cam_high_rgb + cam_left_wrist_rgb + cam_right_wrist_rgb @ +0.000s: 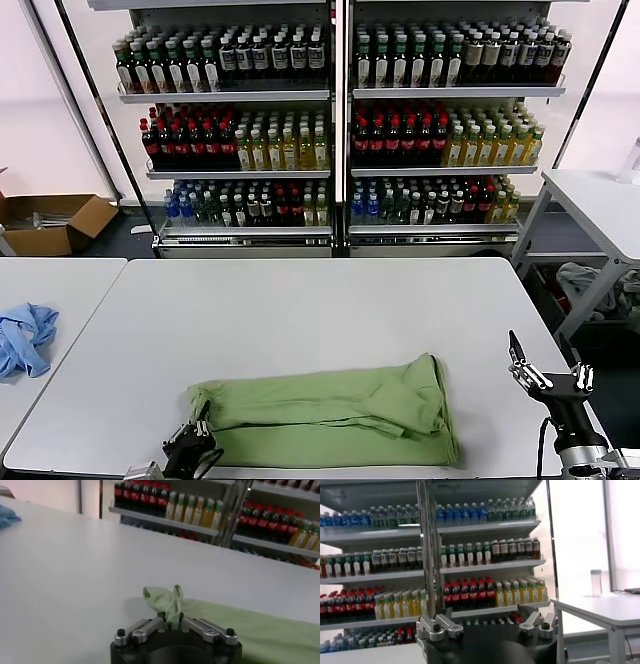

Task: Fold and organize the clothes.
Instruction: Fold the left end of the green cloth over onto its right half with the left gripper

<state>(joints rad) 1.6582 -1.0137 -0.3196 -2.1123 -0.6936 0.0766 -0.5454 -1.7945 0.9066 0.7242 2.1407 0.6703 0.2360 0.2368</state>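
- Gripping a pinch of green cloth, the left gripper (190,445) sits at the lower left of the head view, at the left end of the shirt; in the left wrist view its fingers (170,621) are closed on a small tuft that stands up between them.
- Largest in view, the drink shelves (340,120) fill the upper half of the head view, well behind the work.
- Next, the white table (320,310) spans the middle and lower part of the frame; its bare top lies beyond the shirt.
- On it, the shirt (330,415) lies in the lower centre, already doubled into a long band running left to right, with a bunched hump near its right end.
- Smaller, a cardboard box (50,220) sits on the floor at middle left, and a blue cloth (25,340) lies on a second table at the left edge.
- Smallest, the right gripper (545,370) hangs at the lower right, apart from the shirt, fingers spread and holding nothing; its wrist view shows shelves and a white table with a clear cup.
- To do this step well, I judge the left arm should lift the pinched end only enough to free it from the table, then carry it toward the right end so the band halves neatly.
- Keeping the held edge level and square with the near edge should avoid a skewed fold, and the right end may need pinning so the cloth does not drag.
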